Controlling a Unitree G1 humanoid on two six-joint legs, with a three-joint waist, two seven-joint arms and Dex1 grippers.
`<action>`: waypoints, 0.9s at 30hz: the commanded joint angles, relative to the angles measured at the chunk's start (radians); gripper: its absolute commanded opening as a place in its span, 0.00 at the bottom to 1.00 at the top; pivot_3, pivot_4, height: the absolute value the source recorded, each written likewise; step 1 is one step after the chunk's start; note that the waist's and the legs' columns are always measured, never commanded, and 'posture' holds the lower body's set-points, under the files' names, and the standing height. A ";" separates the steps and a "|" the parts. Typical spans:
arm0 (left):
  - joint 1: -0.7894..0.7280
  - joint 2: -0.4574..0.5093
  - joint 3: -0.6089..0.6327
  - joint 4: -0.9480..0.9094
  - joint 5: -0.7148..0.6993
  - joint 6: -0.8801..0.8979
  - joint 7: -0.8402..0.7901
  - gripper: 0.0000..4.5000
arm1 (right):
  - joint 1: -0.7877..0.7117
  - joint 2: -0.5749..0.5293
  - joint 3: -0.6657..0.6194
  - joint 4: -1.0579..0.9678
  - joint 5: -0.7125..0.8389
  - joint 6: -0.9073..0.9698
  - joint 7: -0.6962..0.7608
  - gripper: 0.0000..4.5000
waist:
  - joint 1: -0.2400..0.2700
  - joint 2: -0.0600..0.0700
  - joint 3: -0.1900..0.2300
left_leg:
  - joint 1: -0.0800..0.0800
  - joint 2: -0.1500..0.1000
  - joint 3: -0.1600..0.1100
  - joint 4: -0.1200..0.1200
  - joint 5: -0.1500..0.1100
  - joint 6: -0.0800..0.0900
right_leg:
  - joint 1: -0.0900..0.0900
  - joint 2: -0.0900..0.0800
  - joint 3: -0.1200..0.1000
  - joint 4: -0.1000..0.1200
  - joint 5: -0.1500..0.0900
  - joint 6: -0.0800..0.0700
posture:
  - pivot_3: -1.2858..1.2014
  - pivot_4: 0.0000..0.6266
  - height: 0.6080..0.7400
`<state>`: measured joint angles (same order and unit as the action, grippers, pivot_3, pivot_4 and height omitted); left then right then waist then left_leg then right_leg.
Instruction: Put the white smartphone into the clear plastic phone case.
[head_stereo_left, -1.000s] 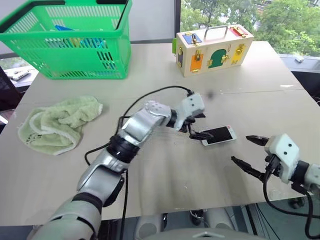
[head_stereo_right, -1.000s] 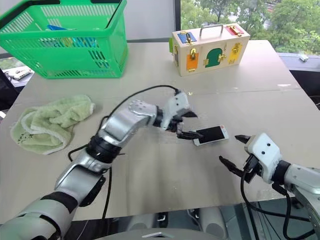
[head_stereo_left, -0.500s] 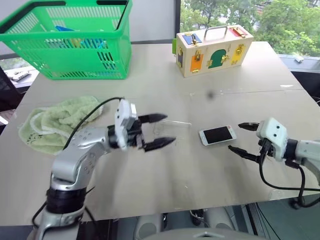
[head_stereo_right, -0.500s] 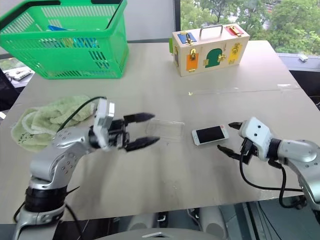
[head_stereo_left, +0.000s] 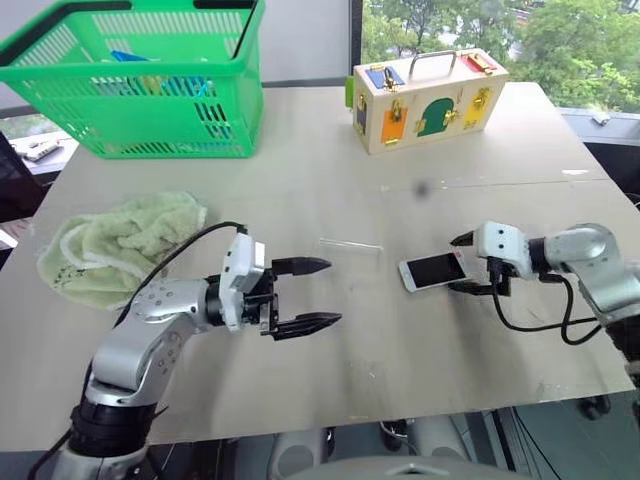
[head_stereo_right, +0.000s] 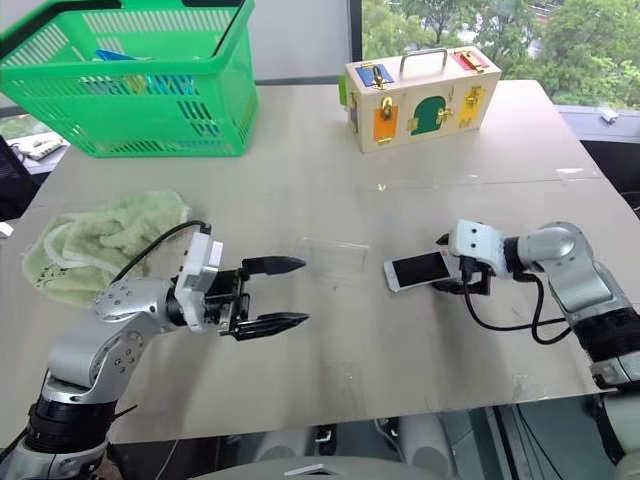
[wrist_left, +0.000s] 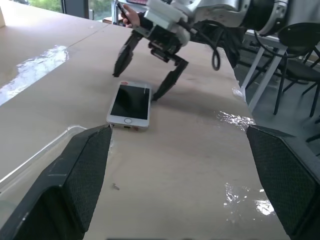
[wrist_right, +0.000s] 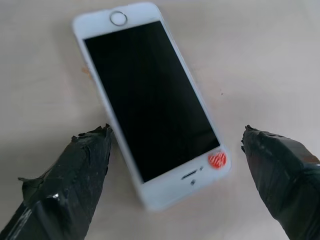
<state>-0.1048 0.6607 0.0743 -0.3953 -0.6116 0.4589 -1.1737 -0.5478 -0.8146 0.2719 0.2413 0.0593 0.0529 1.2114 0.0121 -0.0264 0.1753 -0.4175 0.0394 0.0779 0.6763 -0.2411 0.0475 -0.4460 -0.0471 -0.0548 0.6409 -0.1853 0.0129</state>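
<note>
Left eye view, reading across from the left: the left gripper (head_stereo_left: 308, 296) hangs over bare table (head_stereo_left: 330, 370) with both black fingers spread wide and nothing between them, pointing sideways toward the middle. Just ahead of its fingertips and a touch further from the robot lies the clear plastic phone case (head_stereo_right: 333, 257), flat, barely visible, its long side running across the table. It's near that gripper but not touching it.

Further right, past the case, the white smartphone (head_stereo_left: 435, 269) lies screen up, long axis also roughly across the table, home button end pointing back toward the case and the left gripper.

The right gripper (head_stereo_left: 460, 264) sits right at the phone's far end, fingers apart and empty, one on each side of that short end. In the right wrist view the phone (wrist_right: 150, 100) runs out at a slant from between the two fingertips (wrist_right: 75, 165), so the jaws straddle its width, not its length.

So the right arm is clearly the nearer one to the phone and lined up for it. I'd guess closing across the narrow sides is next, then carrying it left toward the case.
</note>
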 joint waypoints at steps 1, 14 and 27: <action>0.014 0.009 0.011 -0.045 -0.016 -0.025 0.007 0.99 | -0.070 0.013 0.026 0.112 -0.038 -0.080 0.068 1.00 | 0.000 0.000 0.000 | 0.000 0.000 0.000 0.000 0.000 0.000 | 0.000 0.000 0.000 0.000 0.000 0.000 | 0.52 0.24 1.00; 0.074 0.032 0.064 -0.105 -0.090 -0.023 0.027 1.00 | -0.216 0.094 0.063 0.407 -0.078 -0.089 0.211 0.62 | -0.001 0.000 -0.001 | 0.003 0.001 0.001 0.002 0.000 0.000 | 0.003 -0.001 0.001 0.001 0.001 -0.001 | 0.52 0.24 1.00; 0.137 0.001 0.110 -0.112 -0.105 -0.026 0.151 1.00 | 0.183 0.008 -0.252 -0.366 0.095 0.628 -0.131 0.62 | 0.024 0.003 -0.001 | -0.003 0.000 -0.001 0.002 0.000 0.000 | 0.000 -0.008 -0.003 0.000 0.000 -0.001 | 0.52 0.24 1.00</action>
<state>0.0362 0.6638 0.1735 -0.4717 -0.7080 0.4448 -1.0389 -0.3811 -0.7830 0.0741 -0.0070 0.1563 0.5710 1.1575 0.0363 -0.0234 0.1742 -0.4209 0.0397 0.0770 0.6781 -0.2414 0.0470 -0.4472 -0.0547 -0.0575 0.6411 -0.1849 0.0120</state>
